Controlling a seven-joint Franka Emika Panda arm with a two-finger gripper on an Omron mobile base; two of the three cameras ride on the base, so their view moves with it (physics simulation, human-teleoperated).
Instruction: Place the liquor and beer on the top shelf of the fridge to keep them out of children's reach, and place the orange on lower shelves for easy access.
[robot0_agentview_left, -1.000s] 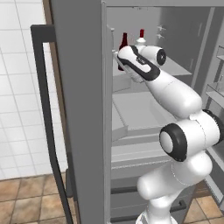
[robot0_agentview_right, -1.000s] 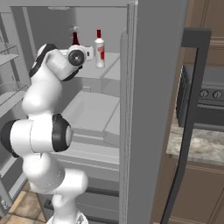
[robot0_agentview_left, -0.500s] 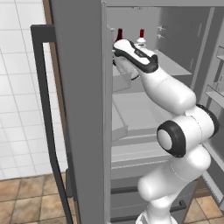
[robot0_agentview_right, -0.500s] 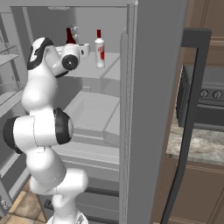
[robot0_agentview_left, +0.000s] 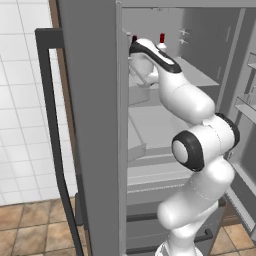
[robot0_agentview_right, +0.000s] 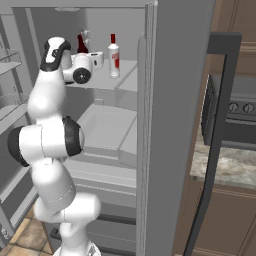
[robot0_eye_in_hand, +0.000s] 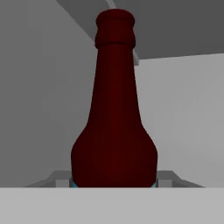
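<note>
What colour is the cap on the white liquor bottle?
Red, clearest in the right base view: the liquor.

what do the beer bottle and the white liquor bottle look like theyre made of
The beer: probably dark maroon glass with a dull sheen; its smooth, opaque surface shows soft shading and no sharp glints. The liquor: possibly glossy white plastic or coated glass, with a red cap and label mark; too small to tell apart.

The beer (robot0_eye_in_hand: 113, 109), a dark maroon bottle with a narrow neck, stood upright in the fridge (robot0_agentview_right: 165, 125). The liquor (robot0_agentview_right: 114, 56), slim, white and red-capped, stood upright on the top shelf (robot0_agentview_right: 120, 80), with the beer just beside it.
</note>
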